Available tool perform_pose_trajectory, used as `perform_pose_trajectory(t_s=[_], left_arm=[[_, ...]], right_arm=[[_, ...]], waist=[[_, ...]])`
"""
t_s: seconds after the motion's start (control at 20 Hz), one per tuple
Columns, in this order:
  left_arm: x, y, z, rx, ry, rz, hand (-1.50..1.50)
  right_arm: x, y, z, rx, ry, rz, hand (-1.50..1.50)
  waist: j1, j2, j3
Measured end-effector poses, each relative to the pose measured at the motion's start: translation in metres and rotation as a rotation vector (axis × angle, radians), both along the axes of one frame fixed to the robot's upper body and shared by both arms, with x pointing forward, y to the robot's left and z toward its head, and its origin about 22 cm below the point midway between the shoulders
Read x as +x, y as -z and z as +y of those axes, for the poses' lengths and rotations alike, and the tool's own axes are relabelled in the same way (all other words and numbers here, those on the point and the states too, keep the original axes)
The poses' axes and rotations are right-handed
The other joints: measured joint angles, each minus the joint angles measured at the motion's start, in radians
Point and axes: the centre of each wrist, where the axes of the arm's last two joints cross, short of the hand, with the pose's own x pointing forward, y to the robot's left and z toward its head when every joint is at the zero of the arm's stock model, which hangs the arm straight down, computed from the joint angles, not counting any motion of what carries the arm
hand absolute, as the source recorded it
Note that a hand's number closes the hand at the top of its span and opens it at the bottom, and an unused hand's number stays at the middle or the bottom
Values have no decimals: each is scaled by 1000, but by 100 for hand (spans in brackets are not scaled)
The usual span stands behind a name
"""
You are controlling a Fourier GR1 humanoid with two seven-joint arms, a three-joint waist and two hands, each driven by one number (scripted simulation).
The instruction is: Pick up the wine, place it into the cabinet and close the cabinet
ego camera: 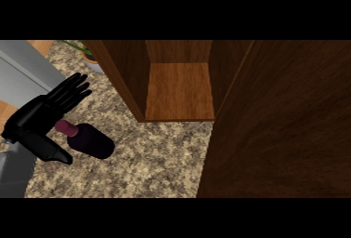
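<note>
Wine [91,141] stands just beside the open left hand [42,116].

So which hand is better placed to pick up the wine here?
The left hand. It is right next to the wine bottle standing on the counter, fingers straight, thumb beside the bottle. The right hand is not in view. The cabinet stands open.

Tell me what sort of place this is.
Likely a kitchen: a speckled stone counter, an open wooden cabinet standing on it, and a dark wine bottle standing by the left hand.
</note>
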Motion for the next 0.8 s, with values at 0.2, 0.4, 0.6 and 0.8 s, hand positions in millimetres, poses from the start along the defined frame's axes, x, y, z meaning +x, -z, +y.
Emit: perform_pose_trajectory(t_s=[0.2, 0.4, 0.6, 0.8], left_arm=[[-3, 20, 16, 23, -8, 19, -150], [-6, 41, 32, 34, -14, 39, -150], [-6, 60, 33, 43, -12, 55, -150], [-6, 76, 34, 52, -19, 69, -150]], right_arm=[[-1, 0, 2, -8, -5, 5, -150], [-3, 1, 4, -10, -12, 7, -150], [-2, 2, 1, -23, 3, -5, -150], [-3, 2, 0, -32, 11, -5, -150]], waist=[[-1, 0, 0], [-5, 0, -1], [-4, 1, 0], [-6, 1, 0]])
